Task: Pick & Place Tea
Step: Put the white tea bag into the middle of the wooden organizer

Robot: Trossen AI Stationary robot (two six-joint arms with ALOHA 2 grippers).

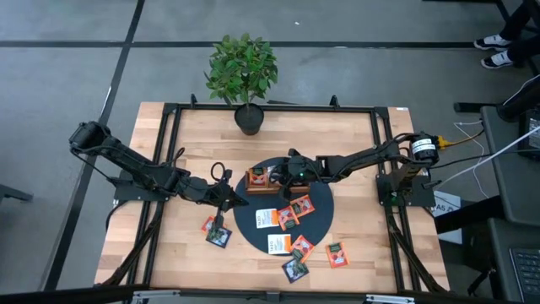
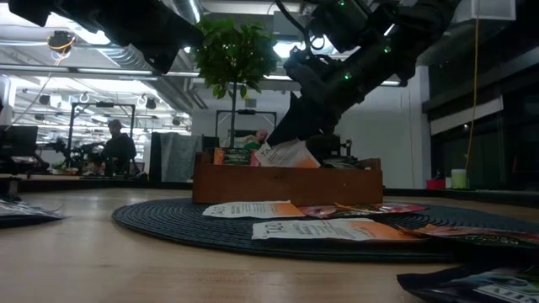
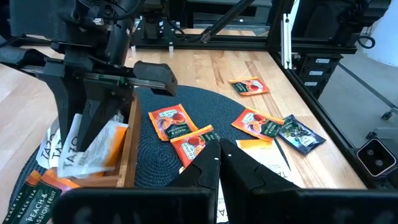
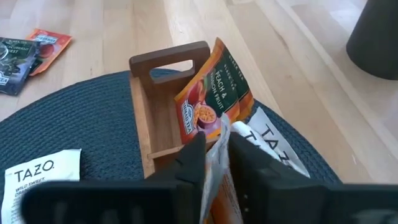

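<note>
One white-and-orange tea sachet pinched upright in the right tool, directly over the wooden tray on the dark round mat, long edge pointing down into a compartment. Left tool pressed together and empty, nearer the loose sachets on the bench.

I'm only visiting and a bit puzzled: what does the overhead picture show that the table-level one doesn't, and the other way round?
Only the high view shows the plant's pot and the whole left arm with its shut left gripper. Only the low view shows the room behind, with a person there. Both show the wooden tray on the dark round mat, with the right gripper holding a sachet over it.
</note>
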